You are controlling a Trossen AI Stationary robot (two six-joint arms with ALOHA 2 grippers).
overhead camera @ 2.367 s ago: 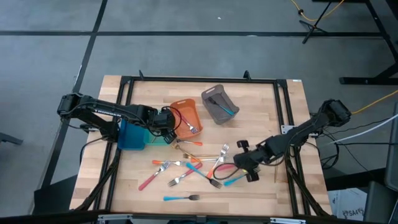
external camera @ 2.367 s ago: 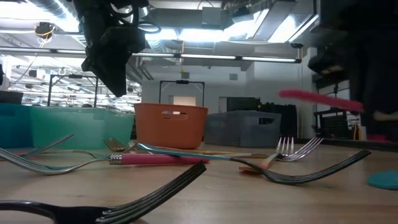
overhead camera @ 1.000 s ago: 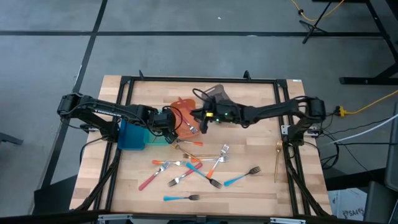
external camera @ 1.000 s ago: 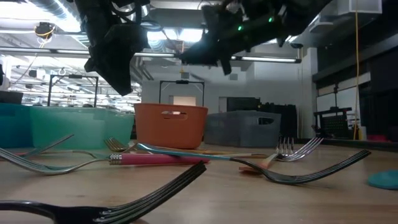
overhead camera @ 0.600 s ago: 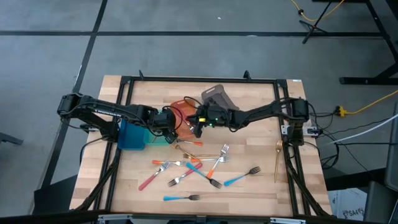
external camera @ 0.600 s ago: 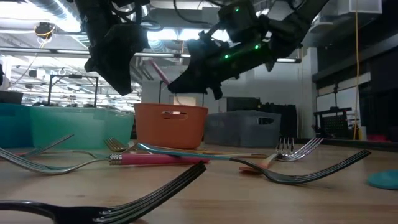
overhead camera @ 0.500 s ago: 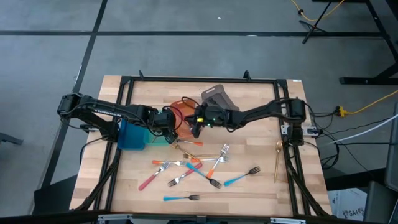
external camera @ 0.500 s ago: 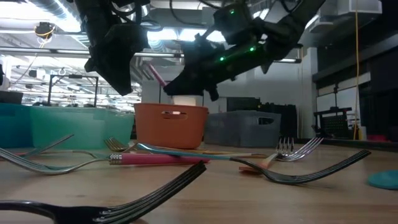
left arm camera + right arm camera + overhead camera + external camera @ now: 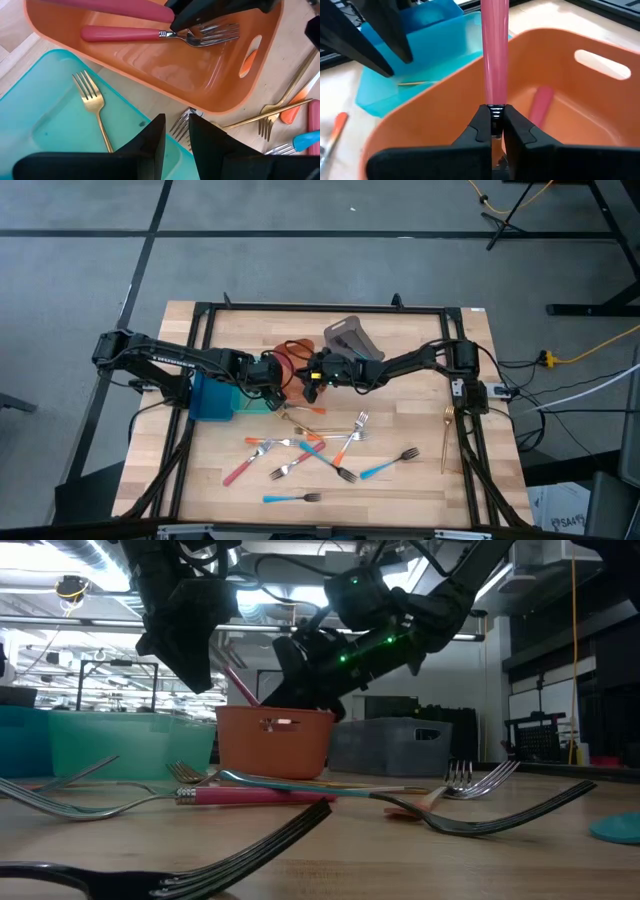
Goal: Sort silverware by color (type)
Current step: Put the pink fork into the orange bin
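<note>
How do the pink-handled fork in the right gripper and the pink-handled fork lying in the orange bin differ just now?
The held pink fork is gripped at its neck by the right gripper above the orange bin; the loose pink fork lies flat on the bin floor, ungripped. Both have pink handles.

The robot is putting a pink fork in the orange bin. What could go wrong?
1. The right gripper pinches the pink fork only at its thin neck, so it might slip or swing before it is let go.
2. The left gripper hangs right beside the orange bin, so the two arms could bump.
3. Another pink fork already lies inside; the new one may land on it and clatter.
</note>
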